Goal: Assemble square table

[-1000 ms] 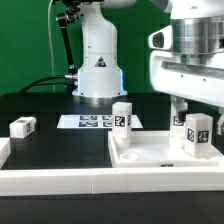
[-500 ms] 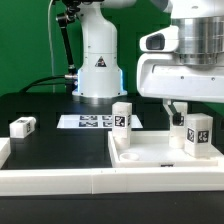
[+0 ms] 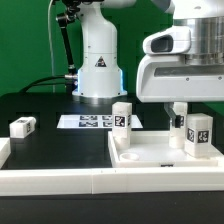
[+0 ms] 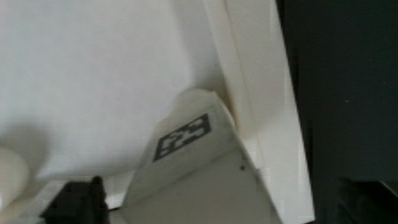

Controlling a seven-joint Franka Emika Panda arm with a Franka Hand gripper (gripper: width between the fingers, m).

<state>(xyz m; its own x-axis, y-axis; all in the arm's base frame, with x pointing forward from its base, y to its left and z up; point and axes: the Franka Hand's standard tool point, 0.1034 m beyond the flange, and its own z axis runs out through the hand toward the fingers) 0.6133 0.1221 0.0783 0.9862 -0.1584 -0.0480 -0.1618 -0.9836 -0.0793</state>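
Tool (image 3: 180,112) beside leg (image 3: 198,134) at tabletop (image 3: 150,152) edge

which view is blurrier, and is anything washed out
Wrist view: soft throughout, the tag on the leg smeared, the tabletop a nearly featureless white. Exterior view: sharper, the patterns on the marker board distinct, no strong glare.

The black worktop (image 3: 50,145) fills the lower part of the exterior view. On it lies the marker board (image 3: 85,122), flat, toward the back. A long white border wall (image 3: 50,180) runs along the near edge. Behind everything hangs a green backdrop (image 3: 25,45).
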